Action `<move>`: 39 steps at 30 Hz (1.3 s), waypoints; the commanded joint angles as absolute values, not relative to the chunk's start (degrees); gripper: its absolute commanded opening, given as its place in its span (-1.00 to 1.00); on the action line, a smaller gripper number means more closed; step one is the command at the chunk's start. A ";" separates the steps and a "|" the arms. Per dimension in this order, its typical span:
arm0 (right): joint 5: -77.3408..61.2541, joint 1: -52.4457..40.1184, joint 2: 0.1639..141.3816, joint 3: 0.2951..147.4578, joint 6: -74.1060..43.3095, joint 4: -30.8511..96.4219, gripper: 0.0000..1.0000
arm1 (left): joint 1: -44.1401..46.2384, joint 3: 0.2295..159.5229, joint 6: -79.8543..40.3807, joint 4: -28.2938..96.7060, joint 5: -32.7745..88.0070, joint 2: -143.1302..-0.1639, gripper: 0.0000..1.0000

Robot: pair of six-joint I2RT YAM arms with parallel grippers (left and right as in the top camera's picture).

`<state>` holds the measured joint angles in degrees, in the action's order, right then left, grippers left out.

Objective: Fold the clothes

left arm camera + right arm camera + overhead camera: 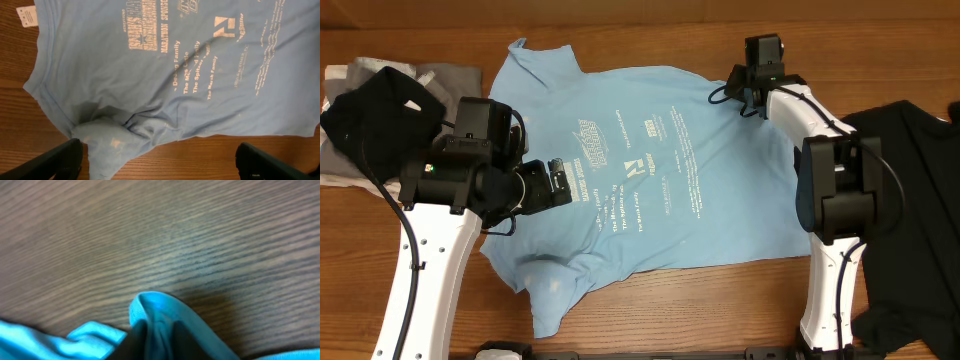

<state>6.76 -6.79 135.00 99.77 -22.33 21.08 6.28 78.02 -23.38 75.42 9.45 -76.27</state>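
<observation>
The light blue T-shirt (650,170) lies spread on the wooden table, white print facing up. My left gripper (560,180) hovers over its left side, open wide. In the left wrist view its fingers (60,160) flank a bunched sleeve (107,145) and bare wood, with nothing between them. At the shirt's far right corner my right gripper (735,88) is low on the table. Its wrist view shows the jaws closing on a raised fold of the blue fabric (155,305). A larger black garment (910,200) lies at the right edge.
A heap of black cloth (375,110) over grey cloth (450,78) sits at the far left. The right arm's white links (830,250) stand along the shirt's right hem. Bare wood (720,310) shows in front of the shirt.
</observation>
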 commanded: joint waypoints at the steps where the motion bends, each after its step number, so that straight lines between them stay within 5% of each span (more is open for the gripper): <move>1: 8.16 -6.81 136.53 101.25 -22.37 20.53 -0.74 | 6.42 77.84 -21.85 75.48 9.93 -75.66 1.00; 9: 8.62 -6.68 136.46 103.81 -22.41 20.27 -0.92 | 6.39 77.84 -21.82 75.37 9.87 -75.66 1.00; 39: 27.42 -3.18 136.42 110.30 -24.23 16.88 -0.92 | 6.39 77.84 -21.85 74.91 8.43 -75.66 1.00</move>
